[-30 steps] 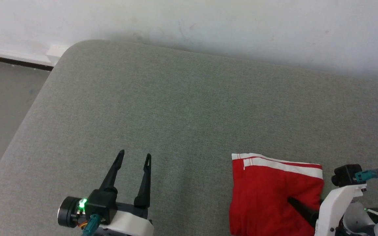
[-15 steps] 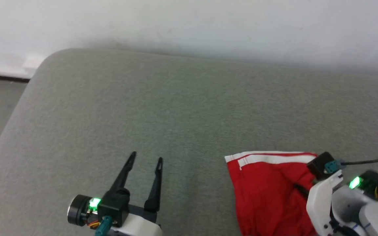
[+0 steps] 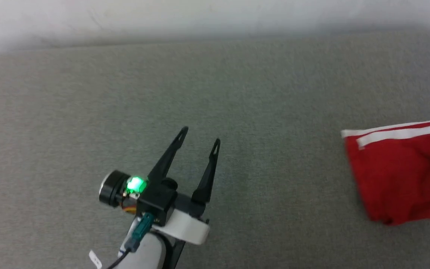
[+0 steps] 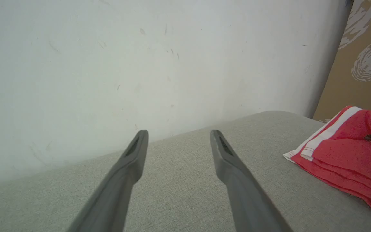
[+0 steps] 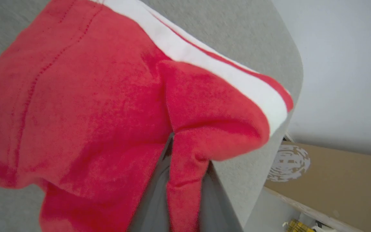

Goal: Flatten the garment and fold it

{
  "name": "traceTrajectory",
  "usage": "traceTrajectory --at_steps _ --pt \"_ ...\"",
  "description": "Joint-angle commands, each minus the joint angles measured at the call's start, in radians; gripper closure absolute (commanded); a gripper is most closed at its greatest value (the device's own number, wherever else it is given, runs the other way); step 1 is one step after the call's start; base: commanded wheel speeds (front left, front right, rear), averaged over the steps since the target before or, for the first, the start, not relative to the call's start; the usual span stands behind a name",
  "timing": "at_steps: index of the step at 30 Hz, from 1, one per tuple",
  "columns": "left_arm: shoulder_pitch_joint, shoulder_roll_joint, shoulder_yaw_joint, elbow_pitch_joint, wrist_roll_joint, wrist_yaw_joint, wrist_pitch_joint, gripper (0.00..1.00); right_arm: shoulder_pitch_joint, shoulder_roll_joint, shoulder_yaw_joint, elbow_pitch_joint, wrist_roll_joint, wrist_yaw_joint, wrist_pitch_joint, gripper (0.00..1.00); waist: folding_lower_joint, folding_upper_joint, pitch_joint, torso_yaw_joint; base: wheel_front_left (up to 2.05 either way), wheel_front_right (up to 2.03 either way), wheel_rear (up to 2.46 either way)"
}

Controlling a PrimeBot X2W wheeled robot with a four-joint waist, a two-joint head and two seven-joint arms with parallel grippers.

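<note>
The garment (image 3: 394,175) is seen at the right side of the grey cushion (image 3: 237,93) in the head view, with its white-striped hem turned toward the wall-side edge. In the left wrist view the garment (image 4: 343,154) is shown lying in several stacked red layers, with the white bands at its near corner. In the right wrist view the garment (image 5: 76,106) is found close to a rounded corner of the cushion (image 5: 237,38), with part of the cloth raised into a ridge.

That ridge is clamped by the right gripper (image 5: 187,167): the jaws are drawn narrow, and a fold of red fabric is pinched between the two grey fingers (image 5: 153,199).

The left gripper (image 3: 200,135) is held wide and empty over bare cushion, well apart from the garment and toward the middle of the surface. A green light is lit on its wrist. In its own view the left gripper (image 4: 179,133) is pointed toward the far edge of the cushion (image 4: 188,180), with nothing between its fingers.

A white wall (image 4: 108,64) is seen behind the cushion. A brown cardboard panel (image 5: 333,174) with white printed marks is seen beyond the corner nearest the garment.
</note>
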Motion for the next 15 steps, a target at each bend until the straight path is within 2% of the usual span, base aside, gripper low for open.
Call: traceTrajectory --at_steps 1,6,11,15 --pt "-0.04 0.001 -0.004 -0.014 0.007 -0.002 -0.005 0.0 -0.008 -0.045 -0.016 0.038 0.017 -0.002 -0.03 1.0 -0.0002 0.0 0.17 -0.063 0.0 0.0 0.0" --pt "-0.102 0.01 -0.016 -0.035 0.003 -0.007 -0.005 0.0 0.005 -0.146 -0.084 0.173 -0.01 -0.002 -0.138 1.0 -0.0002 0.0 0.251 -0.033 0.0 0.0 0.0" --pt "-0.141 0.017 -0.025 -0.04 0.001 0.003 -0.005 0.0 0.025 -0.167 -0.199 0.329 -0.031 -0.002 -0.253 1.0 -0.0002 0.0 0.317 0.003 0.0 0.0 0.0" --pt "-0.159 0.015 -0.042 -0.05 -0.004 0.008 -0.005 0.0 0.046 -0.163 -0.285 0.448 -0.04 -0.002 -0.297 1.0 -0.0002 0.0 0.351 0.031 0.0 0.0 0.0"
